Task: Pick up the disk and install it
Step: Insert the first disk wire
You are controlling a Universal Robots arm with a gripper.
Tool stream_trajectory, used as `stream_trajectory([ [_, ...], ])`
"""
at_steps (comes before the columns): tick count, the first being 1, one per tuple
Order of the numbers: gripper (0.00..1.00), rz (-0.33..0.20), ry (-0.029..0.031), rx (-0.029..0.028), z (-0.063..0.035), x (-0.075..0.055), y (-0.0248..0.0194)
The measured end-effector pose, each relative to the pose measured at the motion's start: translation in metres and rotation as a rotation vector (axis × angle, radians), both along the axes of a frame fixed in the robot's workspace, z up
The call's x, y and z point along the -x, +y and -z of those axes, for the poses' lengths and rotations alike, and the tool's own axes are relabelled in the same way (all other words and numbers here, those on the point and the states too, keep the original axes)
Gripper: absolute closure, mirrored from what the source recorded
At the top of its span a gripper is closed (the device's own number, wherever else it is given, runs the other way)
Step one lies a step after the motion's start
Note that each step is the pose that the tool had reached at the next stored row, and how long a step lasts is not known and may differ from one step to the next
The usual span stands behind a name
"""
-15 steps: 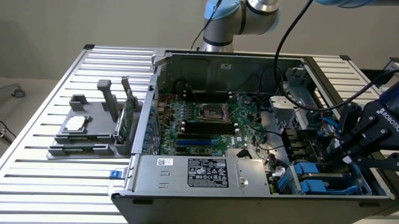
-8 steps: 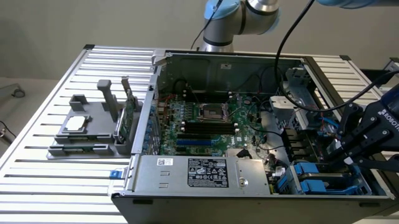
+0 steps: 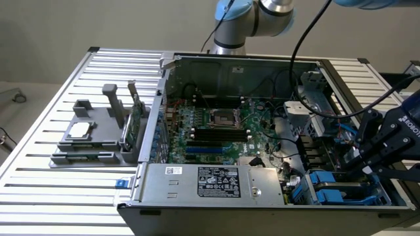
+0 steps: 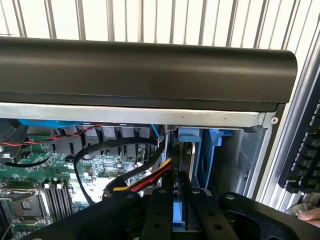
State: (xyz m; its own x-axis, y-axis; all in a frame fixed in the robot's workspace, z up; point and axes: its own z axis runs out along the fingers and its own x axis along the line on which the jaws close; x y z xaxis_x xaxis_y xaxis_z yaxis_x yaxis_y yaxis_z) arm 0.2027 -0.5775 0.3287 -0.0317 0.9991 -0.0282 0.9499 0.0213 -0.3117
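Hand (image 4: pixel 181 212) clamps blue-framed (plastic) disk (image 4: pixel 180 212)

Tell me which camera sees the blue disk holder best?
The exterior view. There the disk sits low in the open computer case, blue carrier clear, by the gripper. The wrist view catches just a blue edge past the gripper's fingers.

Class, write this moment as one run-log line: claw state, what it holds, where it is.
claw: shut on disk | place: drive bay, case corner at exterior view's right | disk: partly in bay
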Motion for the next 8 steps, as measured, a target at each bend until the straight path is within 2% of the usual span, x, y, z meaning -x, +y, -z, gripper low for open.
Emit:
stream_trajectory([
  [8,0.83,0.016,0.0000,-0.0001,0.0001,0.0000,-0.0016],
])
